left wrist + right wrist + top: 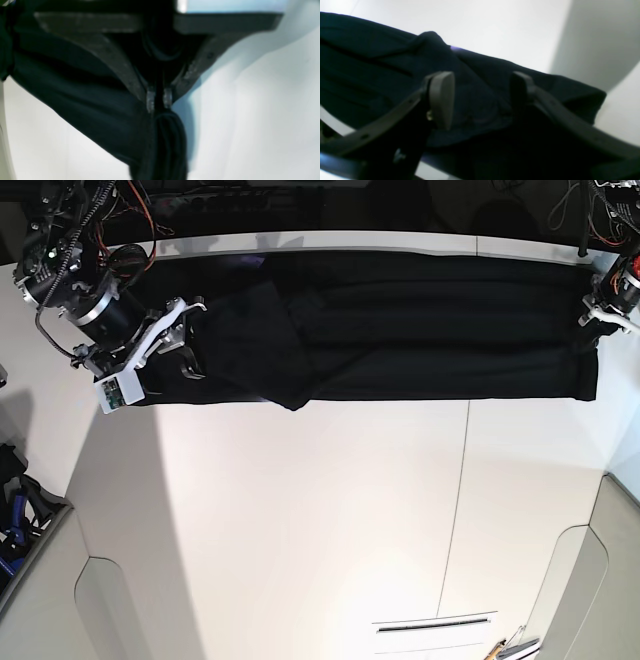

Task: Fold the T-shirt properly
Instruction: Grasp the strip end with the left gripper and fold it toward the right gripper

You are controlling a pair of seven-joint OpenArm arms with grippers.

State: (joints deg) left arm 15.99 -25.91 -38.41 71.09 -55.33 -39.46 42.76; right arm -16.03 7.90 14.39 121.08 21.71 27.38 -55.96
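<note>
The shirt (400, 330) lies as a long black band along the table's (330, 520) far edge, already folded lengthwise, with a loose flap sagging near its middle-left. Your left gripper (159, 98) is pinched tight on a bunched end of it, cloth hanging below the tips. Your right gripper (480, 100) stands wide, its jaws straddling the other end without biting. Pull with the left alone and the band may skew or drag off the edge. Close the right carelessly and you may catch one layer, letting the fold fall open.
</note>
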